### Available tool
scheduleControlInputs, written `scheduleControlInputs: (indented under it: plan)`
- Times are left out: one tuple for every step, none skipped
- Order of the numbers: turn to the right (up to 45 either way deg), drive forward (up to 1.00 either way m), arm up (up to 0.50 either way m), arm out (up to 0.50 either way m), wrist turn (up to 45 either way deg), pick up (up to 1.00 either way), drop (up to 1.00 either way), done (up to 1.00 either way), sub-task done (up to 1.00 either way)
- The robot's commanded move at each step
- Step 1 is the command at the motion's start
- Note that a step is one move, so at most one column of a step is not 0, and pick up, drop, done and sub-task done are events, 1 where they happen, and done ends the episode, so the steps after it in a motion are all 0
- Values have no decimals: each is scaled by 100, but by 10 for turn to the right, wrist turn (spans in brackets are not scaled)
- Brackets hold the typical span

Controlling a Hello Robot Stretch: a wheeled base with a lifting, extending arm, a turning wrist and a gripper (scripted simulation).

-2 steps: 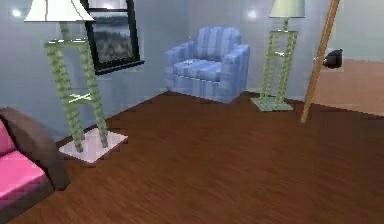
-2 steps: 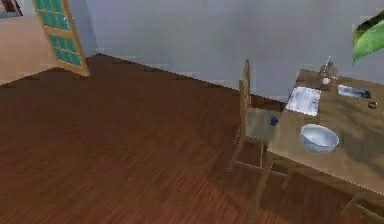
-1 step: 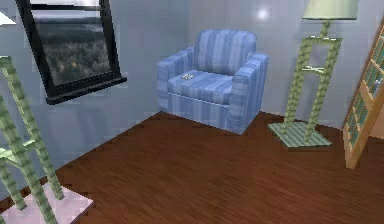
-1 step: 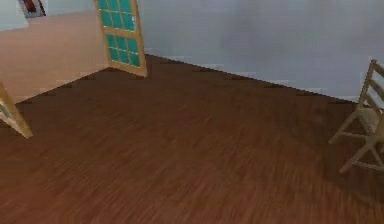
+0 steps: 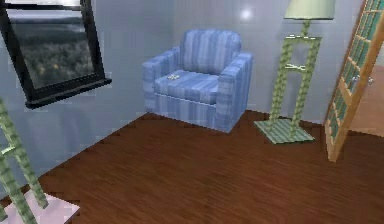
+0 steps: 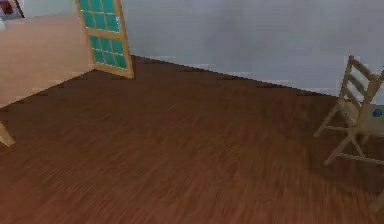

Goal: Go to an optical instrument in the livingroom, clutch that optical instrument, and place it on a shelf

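Lying ahead on the armchair (image 5: 212, 50), a small pale thing (image 5: 174, 76) is away from the claw's reaching side; I cannot tell the claw's state.

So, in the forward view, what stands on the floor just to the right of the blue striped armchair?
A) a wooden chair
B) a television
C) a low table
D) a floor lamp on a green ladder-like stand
D: the floor lamp, with a pale shade and a green ladder-like stand, rises from the wooden floor to the right of the armchair, close to the wall.
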Motion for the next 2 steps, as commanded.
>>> scheduleControlInputs:
  plan:
    - [0,100,0,0,0,0,0,0,0]
    - [0,95,0,0,0,0,0,0,0]
